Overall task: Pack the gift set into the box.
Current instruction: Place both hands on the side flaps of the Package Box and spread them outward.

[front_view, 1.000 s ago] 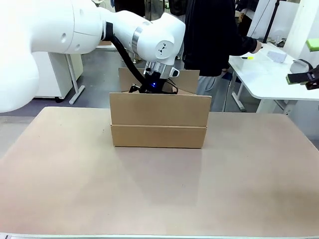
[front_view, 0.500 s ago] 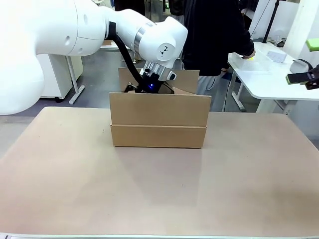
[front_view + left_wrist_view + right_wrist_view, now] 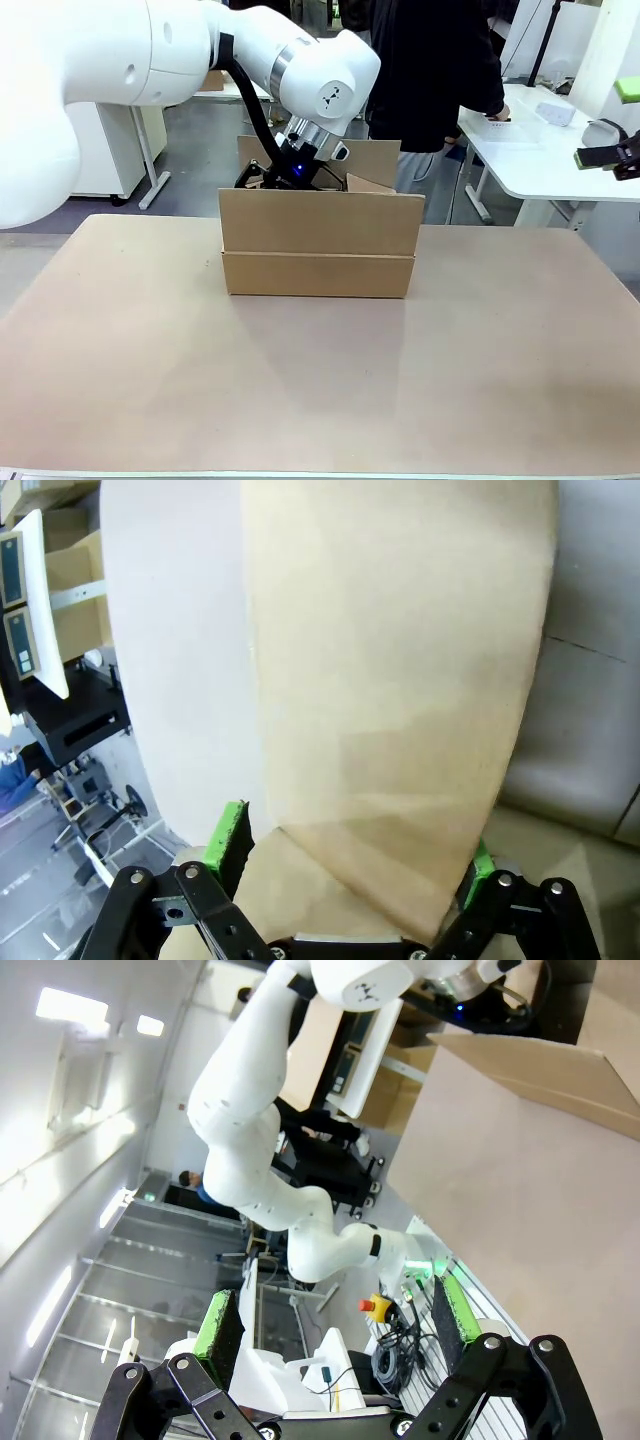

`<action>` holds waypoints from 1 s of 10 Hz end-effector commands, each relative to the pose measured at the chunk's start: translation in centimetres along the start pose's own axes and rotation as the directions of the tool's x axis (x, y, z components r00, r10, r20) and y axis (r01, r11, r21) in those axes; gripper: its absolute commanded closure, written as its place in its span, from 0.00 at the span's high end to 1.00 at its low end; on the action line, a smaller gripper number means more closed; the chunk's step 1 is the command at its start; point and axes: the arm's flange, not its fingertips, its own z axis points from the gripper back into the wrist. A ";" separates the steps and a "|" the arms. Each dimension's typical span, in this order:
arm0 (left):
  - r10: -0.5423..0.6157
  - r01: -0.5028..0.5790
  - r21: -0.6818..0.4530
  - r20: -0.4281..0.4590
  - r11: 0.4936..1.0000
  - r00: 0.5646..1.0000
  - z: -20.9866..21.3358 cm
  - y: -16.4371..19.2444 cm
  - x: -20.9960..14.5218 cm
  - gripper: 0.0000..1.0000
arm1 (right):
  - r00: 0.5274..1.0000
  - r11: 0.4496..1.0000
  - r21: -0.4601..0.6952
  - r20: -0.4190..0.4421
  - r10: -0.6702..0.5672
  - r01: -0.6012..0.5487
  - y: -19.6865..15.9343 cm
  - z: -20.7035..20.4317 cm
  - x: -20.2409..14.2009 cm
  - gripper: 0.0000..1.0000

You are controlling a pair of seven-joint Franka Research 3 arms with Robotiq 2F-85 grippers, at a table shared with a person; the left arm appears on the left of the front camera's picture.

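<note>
On the beige table (image 3: 320,380) the box (image 3: 318,245) is stood open, the left gripper (image 3: 355,850) is held at its opening with fingers spread and empty — the right gripper (image 3: 333,1315), also open and empty, is away from the box — and whether the gift set lies inside cannot be told.
</note>
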 end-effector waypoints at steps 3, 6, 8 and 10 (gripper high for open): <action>0.075 -0.077 0.040 0.048 0.996 0.996 0.5 2.6 -1.6 1.00 | 1.000 1.000 0.016 0.009 0.027 -0.027 0.0 -0.2 0.3 1.00; 0.094 -0.096 0.023 0.074 0.995 0.993 1.2 4.7 -2.4 1.00 | 1.000 1.000 0.016 0.009 0.027 -0.027 0.0 -0.2 0.3 1.00; 0.110 -0.107 -0.029 0.089 0.994 0.990 1.7 7.1 -2.2 1.00 | 1.000 1.000 0.016 0.009 0.027 -0.027 0.0 -0.2 0.3 1.00; 0.092 -0.072 -0.161 0.119 0.984 0.989 1.4 9.5 -1.4 1.00 | 1.000 1.000 0.016 0.009 0.027 -0.027 0.0 -0.2 0.3 1.00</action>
